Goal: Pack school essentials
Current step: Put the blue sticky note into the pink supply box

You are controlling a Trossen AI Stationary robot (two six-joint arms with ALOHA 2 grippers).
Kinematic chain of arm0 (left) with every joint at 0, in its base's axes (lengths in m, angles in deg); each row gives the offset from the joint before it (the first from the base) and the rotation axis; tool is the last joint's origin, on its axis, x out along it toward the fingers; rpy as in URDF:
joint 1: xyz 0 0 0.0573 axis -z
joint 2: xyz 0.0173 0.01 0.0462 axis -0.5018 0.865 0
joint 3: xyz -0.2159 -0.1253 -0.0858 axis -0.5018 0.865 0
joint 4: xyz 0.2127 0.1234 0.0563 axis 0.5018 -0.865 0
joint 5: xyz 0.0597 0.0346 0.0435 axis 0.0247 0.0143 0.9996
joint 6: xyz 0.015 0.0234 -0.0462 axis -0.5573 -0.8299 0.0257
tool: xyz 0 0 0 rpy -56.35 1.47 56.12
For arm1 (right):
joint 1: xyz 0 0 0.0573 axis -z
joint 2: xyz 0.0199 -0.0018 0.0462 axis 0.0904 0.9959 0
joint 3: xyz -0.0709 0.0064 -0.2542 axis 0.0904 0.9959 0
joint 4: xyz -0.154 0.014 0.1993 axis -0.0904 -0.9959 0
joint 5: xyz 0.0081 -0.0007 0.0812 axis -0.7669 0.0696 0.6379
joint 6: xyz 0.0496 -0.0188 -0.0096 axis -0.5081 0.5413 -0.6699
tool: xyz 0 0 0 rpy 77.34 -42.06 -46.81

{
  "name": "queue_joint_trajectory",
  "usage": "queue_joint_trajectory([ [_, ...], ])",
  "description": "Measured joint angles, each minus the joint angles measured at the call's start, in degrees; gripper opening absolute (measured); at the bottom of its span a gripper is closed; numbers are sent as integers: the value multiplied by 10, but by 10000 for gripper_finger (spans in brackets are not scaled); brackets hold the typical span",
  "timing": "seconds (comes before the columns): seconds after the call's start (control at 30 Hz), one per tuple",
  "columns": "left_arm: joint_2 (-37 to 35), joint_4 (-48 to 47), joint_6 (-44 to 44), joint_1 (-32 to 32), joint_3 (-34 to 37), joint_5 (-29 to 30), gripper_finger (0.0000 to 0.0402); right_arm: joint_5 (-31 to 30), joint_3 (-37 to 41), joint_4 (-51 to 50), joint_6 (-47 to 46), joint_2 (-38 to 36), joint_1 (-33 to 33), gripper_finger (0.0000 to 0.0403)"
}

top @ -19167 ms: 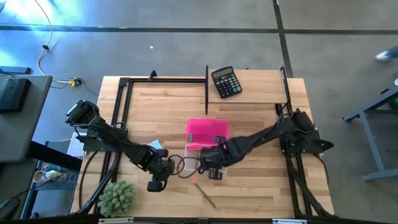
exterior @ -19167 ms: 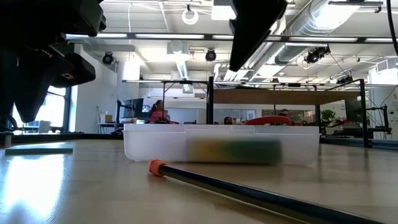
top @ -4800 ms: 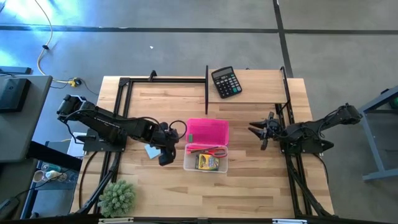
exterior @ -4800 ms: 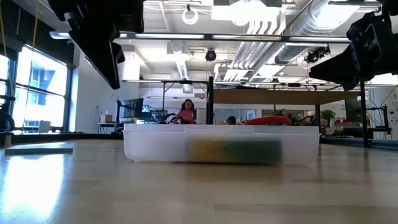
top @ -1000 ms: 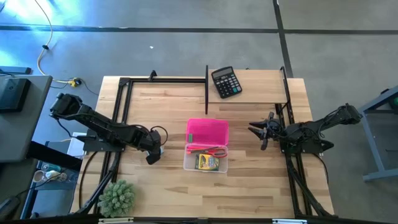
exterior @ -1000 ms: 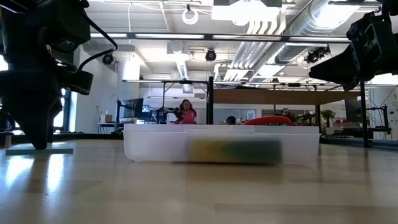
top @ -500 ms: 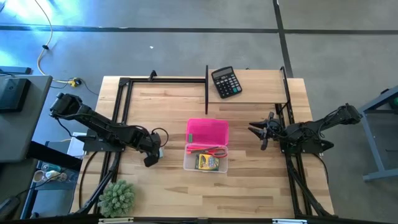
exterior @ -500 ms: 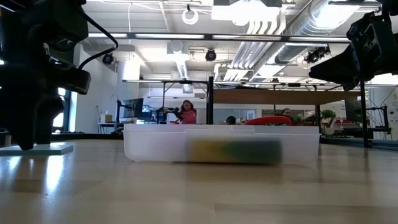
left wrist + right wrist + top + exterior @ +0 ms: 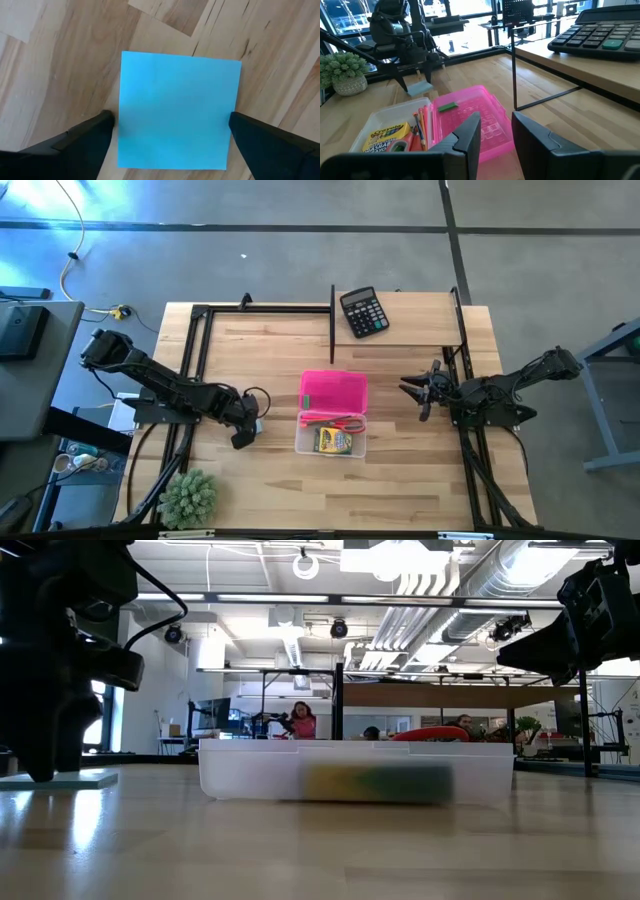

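Pale wood-plank table (image 9: 400, 480) under a concrete-floored workroom; bright office space shows beyond in the low view.

Light-blue square sticky-note pad (image 9: 177, 110) lies flat on the table, left of the clear plastic case with the pink hinged lid (image 9: 333, 392), well apart from it. Case is open: yellow-green crayon box (image 9: 381, 136), red-handled scissors (image 9: 345, 423) and thin pencils (image 9: 420, 125) already inside; a tiny green eraser (image 9: 448, 106) sits on the lid.

Left end effector (image 9: 170, 132) is low over the pad, fingers spread wide, one on each of two opposite edges. Touching or just clear: cannot tell. Pad not lifted.

Right end effector (image 9: 495, 130) waits by the table's right side, fingers drawn near together, nothing between them.

Handling judgement: pad is light, thin, a stack of soft paper. Faces are smooth, and the loose edge may fan or curl if pinched at a corner. Best hold looks to be across the two opposite edges at mid-length, fingertips down at the wood so the whole stack is caught. Gentle squeeze; too much would buckle it.
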State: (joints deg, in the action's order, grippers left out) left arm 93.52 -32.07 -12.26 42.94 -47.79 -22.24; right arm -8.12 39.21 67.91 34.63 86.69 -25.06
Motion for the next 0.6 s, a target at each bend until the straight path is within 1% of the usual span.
queue_joint_trajectory([
  [0.37,0,3,2,0,0,1,291,0,0,0,0,0,0,103],
  [0.6,0,8,2,0,0,3,248,0,0,0,0,0,0,103],
])
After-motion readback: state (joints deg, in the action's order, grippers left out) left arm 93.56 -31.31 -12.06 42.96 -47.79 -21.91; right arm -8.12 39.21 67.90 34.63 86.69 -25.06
